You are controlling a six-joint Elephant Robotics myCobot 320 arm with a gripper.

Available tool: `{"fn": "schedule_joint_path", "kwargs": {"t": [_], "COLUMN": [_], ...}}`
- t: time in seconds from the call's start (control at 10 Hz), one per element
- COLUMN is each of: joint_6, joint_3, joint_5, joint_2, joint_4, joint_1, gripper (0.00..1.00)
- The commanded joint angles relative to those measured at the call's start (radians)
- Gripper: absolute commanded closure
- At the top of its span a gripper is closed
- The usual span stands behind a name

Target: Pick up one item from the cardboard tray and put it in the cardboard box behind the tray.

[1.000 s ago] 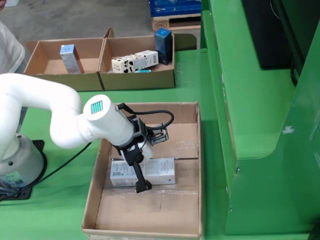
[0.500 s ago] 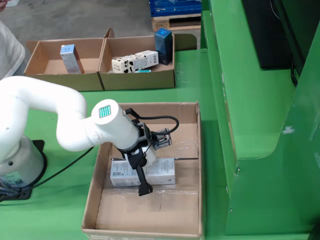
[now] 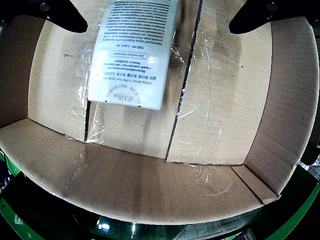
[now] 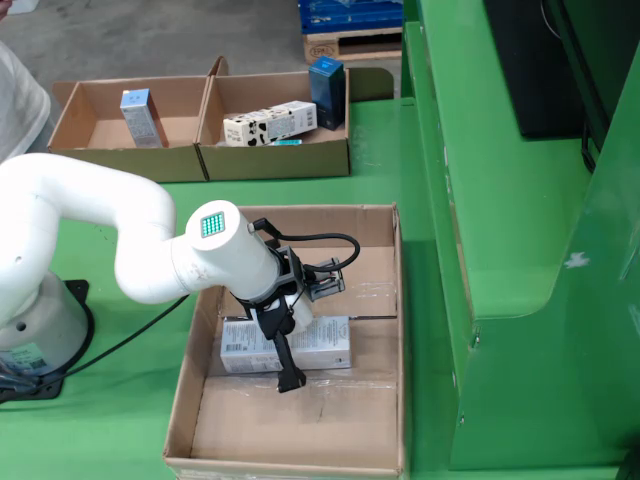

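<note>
Gripper (image 4: 300, 330) was down inside the big cardboard box (image 4: 375, 400), jaws spread wide. In the wrist view both fingers sat at the top corners, about 11 and 1 o'clock, far apart with nothing clamped between them. The white carton (image 3: 134, 55) lay under the pincer, nearer the 11 o'clock finger (image 3: 60, 15), label side up, small print blurred. No finger contact with it that I could see.

In the fixed view the carton lay flat on the box floor, long side across, at about 6 o'clock from the wrist, one black finger (image 4: 286, 362) crossing in front of it. White arm (image 4: 120, 240) came in from 9 o'clock. Cardboard tray (image 4: 275, 160) sat at 12 o'clock, well apart, with a cow-print carton (image 4: 268, 122) and a blue carton (image 4: 327, 90) in it. Second tray (image 4: 80, 125) beside it at 10 o'clock held one small carton (image 4: 142, 116).
</note>
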Motion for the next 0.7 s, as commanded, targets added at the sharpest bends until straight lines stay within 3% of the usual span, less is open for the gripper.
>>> {"fn": "schedule_joint_path", "kwargs": {"t": [0.0,0.1,0.6], "joint_6": [0.003,0.003,0.003], "joint_3": [0.031,0.031,0.031], "joint_5": [0.006,0.006,0.006], "joint_2": [0.023,0.023,0.023], "joint_4": [0.01,0.01,0.01], "joint_1": [-0.001,-0.001,-0.001], "gripper": [0.0,0.0,0.5]}}
